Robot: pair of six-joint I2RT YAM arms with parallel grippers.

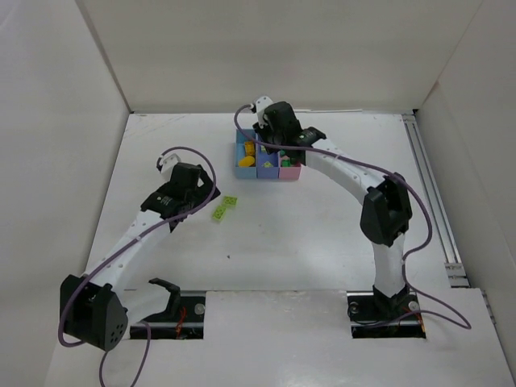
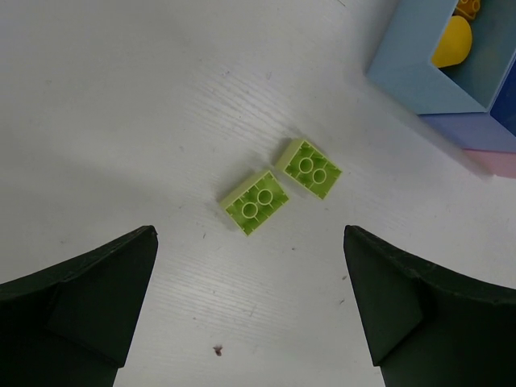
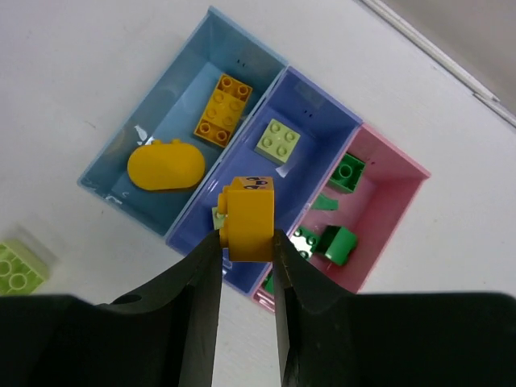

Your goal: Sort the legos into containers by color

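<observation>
Two-arm sorting, judged partway done. Right gripper (image 3: 246, 235): jaws narrow, clamped on a yellow-orange lego (image 3: 248, 211), above the containers (image 1: 244, 171) by the far edge of the worktop (image 1: 322, 234), seemingly over the wall between light blue bin (image 3: 173, 109) and purple bin (image 3: 322, 153). Likely next: a small shift over the light blue bin, already home to yellow-orange pieces (image 3: 165, 165), then release. Left gripper (image 2: 250, 250): jaws wide, touching nothing, above two lime legos (image 2: 256, 203) mid-worktop, probably bound for the purple bin.

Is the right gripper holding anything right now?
Yes: the right gripper is shut on a yellow-orange plastic brick, which is pinched between its two black fingers.
</observation>
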